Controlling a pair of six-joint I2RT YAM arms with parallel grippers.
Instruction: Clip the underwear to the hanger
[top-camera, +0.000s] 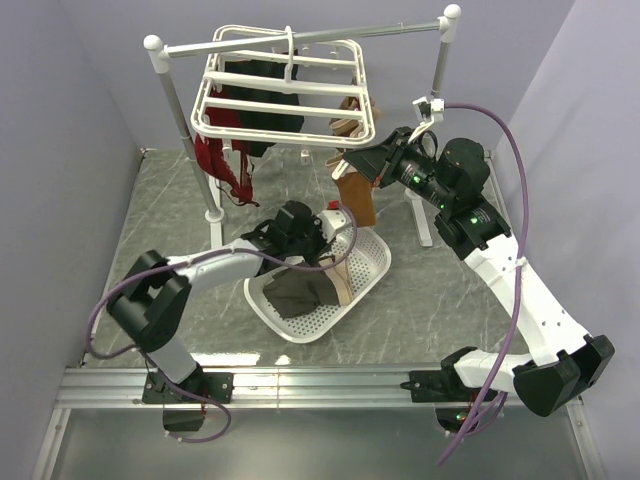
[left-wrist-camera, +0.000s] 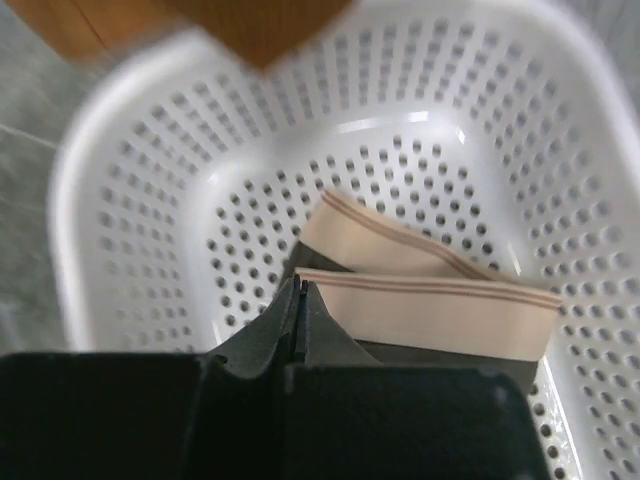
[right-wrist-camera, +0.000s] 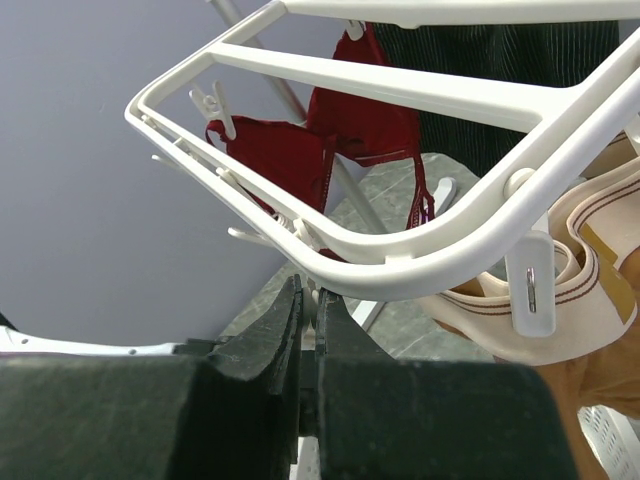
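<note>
The left gripper (left-wrist-camera: 298, 292) has its fingers pressed together, tips just at the dark edge of the underwear (left-wrist-camera: 430, 312). The underwear lies crumpled on the floor of the white perforated basket (left-wrist-camera: 130, 250), pale waistband uppermost. The right gripper (right-wrist-camera: 310, 296) is likewise closed but for a thin sliver, its tips just beneath the rim of the hanger (right-wrist-camera: 420, 95). A red lacy garment (right-wrist-camera: 290, 160) hangs from the hanger's far side. The hanger itself hangs from a grey rail (top-camera: 300, 40).
</note>
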